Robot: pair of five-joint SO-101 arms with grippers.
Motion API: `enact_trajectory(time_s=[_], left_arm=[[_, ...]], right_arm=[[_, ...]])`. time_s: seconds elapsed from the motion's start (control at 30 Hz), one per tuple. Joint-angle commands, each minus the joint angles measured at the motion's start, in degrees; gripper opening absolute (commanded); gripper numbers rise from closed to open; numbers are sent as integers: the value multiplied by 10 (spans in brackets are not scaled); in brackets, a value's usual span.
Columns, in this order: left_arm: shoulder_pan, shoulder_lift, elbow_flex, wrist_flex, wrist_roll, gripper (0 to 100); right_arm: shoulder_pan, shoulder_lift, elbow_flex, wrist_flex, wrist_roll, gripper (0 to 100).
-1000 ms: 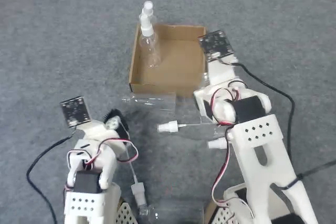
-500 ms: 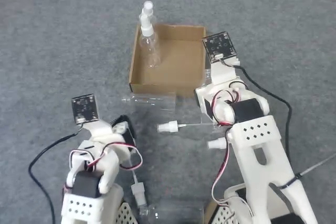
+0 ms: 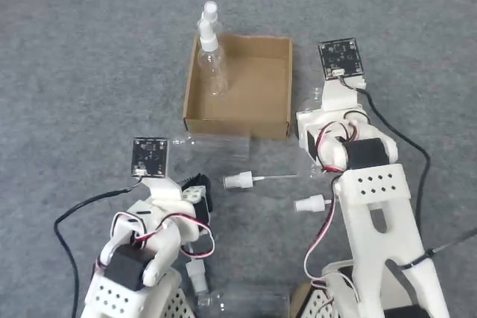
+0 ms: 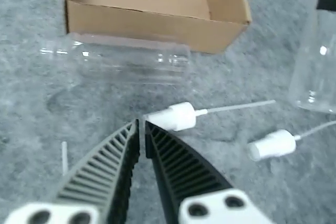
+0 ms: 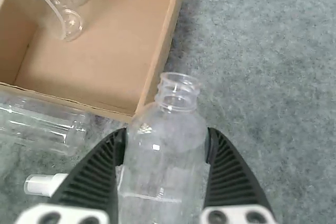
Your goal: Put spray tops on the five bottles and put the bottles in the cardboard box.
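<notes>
Right gripper (image 5: 165, 136) clasps a clear bottle (image 5: 167, 156) beside the cardboard box (image 5: 167, 45).

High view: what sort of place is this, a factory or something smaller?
Probably a small robotics test bench, not a factory: two little white arms with bare wiring, a grey felt-like mat, and a cardboard box with clear bottles and spray tops laid out for practice.
</notes>
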Motion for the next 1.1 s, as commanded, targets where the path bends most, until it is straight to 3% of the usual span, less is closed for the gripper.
enact_trajectory(time_s=[0.0,0.53,1.07], left_arm=[[22,-3,-36,-6,6,12],[42,12,-36,-11,27,12],[42,360,-167,-70,47,12]], right_arm=[[9,-24,-8,-14,-5,28],[7,-24,-7,-14,-4,28],[9,-24,-1,-22,-4,28]])
